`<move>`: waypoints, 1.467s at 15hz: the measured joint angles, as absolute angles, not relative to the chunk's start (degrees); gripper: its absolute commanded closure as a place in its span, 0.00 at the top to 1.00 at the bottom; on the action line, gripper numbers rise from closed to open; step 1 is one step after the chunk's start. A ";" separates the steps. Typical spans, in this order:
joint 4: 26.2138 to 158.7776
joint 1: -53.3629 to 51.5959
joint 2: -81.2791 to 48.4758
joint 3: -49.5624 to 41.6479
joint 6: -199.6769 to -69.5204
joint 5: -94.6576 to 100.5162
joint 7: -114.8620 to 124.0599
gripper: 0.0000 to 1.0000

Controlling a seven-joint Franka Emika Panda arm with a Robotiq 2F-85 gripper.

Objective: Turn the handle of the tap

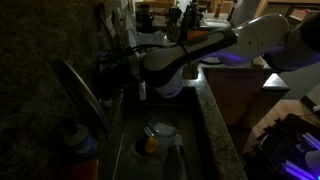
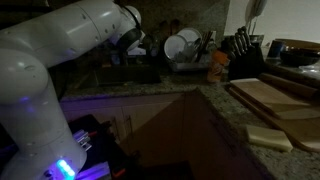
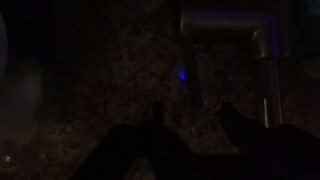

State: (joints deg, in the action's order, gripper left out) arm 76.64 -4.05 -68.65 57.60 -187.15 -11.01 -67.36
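Wrist view is very dark, but you can make out the gripper as 2 black finger shapes low in the picture. They stand apart with nothing between them, so I judge it spread wide and empty. Up and to the right of them runs a bright, bent metal bar, part of the tap, set against speckled granite. Whether that piece is the handle or the spout I cannot tell. In an exterior view the tap is mostly hidden behind the sink, with the arm reaching across and the gripper close to it.

Treat the tap as rigid, fixed hardware: only the handle should pivot, probably with some stiffness. Polished metal is slippery, so close squarely across the handle, near its free end for leverage, and squeeze firmly before you swing. Follow the handle's arc, because pushing in a straight line could make the pads slide off.
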 measured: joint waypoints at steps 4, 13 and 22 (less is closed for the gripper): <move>75.69 -4.03 -69.84 59.86 -186.54 -9.77 -67.35 0.05; 75.67 -4.26 -69.46 57.27 -186.62 -10.43 -64.74 0.83; 75.69 -4.55 -69.45 55.00 -186.62 -10.40 -62.48 0.71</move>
State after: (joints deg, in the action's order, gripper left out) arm 75.69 -4.55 -69.45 55.00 -186.62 -10.40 -62.48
